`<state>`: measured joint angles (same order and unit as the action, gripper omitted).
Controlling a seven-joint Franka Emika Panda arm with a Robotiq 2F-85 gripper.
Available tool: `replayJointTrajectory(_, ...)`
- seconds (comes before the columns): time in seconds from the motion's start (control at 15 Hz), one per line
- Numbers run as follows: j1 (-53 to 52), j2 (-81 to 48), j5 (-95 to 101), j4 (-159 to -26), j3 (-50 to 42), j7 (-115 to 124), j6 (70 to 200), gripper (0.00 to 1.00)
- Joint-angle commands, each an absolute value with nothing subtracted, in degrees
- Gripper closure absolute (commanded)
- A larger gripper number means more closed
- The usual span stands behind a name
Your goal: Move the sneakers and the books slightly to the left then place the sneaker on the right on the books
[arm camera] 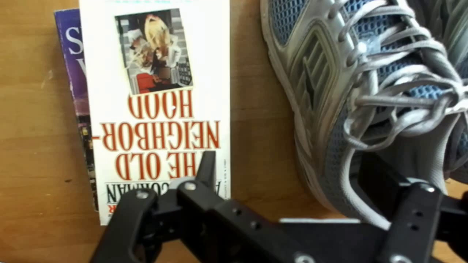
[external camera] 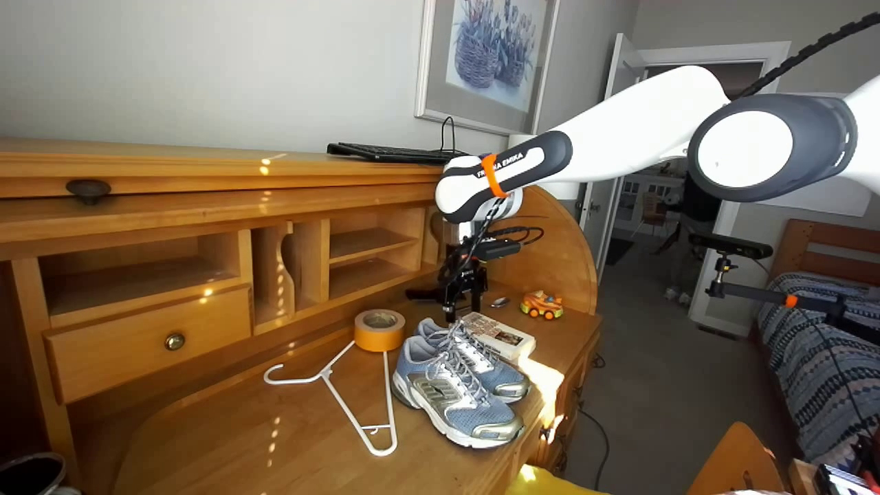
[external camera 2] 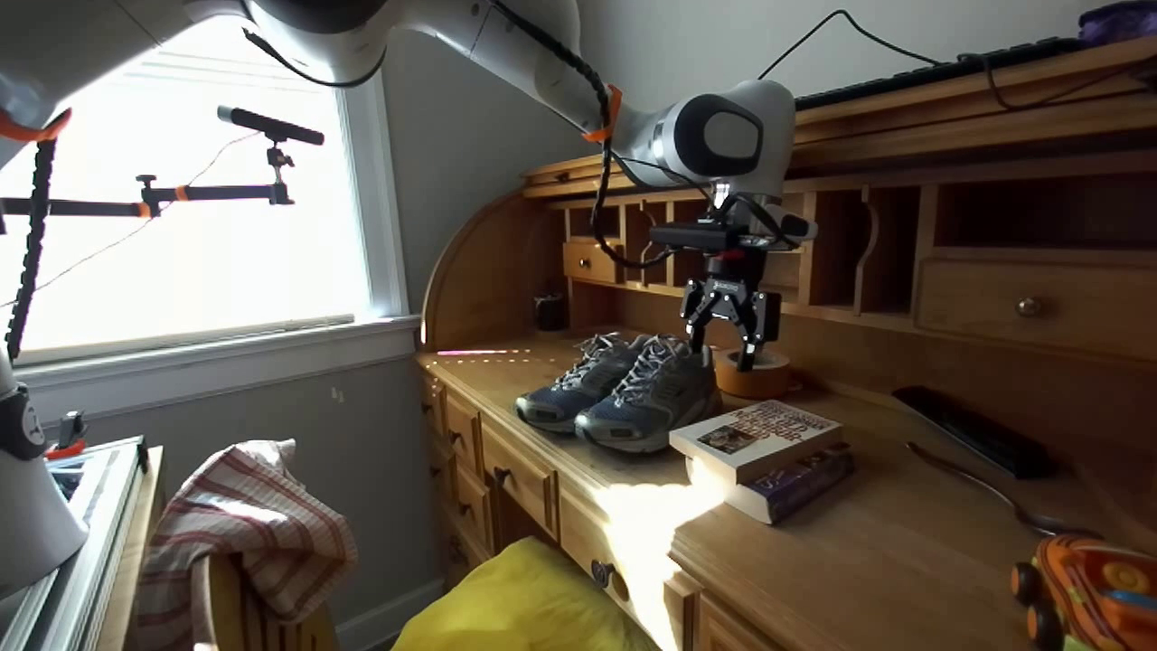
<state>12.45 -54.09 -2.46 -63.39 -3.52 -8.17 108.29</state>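
The two grey-blue sneakers with white laces stand side by side on the desk, in an exterior view (external camera: 450,399) and nearer the books in another (external camera 2: 651,398). The books lie in a stack of two beside them (external camera: 498,333), a white-covered one (external camera 2: 768,429) on a purple one (external camera 2: 804,479). My gripper (external camera 2: 723,354) is open above the heel of the sneaker nearest the books. In the wrist view, my gripper (arm camera: 294,171) has one finger over the white book (arm camera: 153,109) and the other at the opening of the sneaker (arm camera: 321,80). Whether that finger is inside the shoe, I cannot tell.
An orange tape roll (external camera: 380,337) and a white hanger (external camera: 295,380) lie beside the sneakers. A toy car (external camera 2: 1107,588), a spoon (external camera 2: 985,488) and a black object (external camera 2: 976,429) lie past the books. Desk cubbies (external camera: 375,244) rise behind.
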Motion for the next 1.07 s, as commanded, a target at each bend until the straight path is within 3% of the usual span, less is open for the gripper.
replayJointTrajectory(0.0, 11.02, -48.56, -1.21, -74.47, -3.43, -8.99, 115.67, 0.0)
replayJointTrajectory(0.13, 10.77, -47.66, -0.81, -77.37, -3.16, -10.27, 118.98, 0.0)
replayJointTrajectory(0.2, 10.63, -47.19, -0.54, -78.62, -3.19, -10.42, 120.17, 0.25)
replayJointTrajectory(0.27, 10.52, -46.66, -0.3, -79.86, -3.28, -10.51, 121.33, 0.26)
replayJointTrajectory(0.87, 11.31, -42.74, -1.31, -86.09, -3.08, -10.4, 125.43, 0.96)
replayJointTrajectory(1.0, 11.69, -41.67, -1.59, -87.04, -3.07, -10.53, 125.72, 1.0)
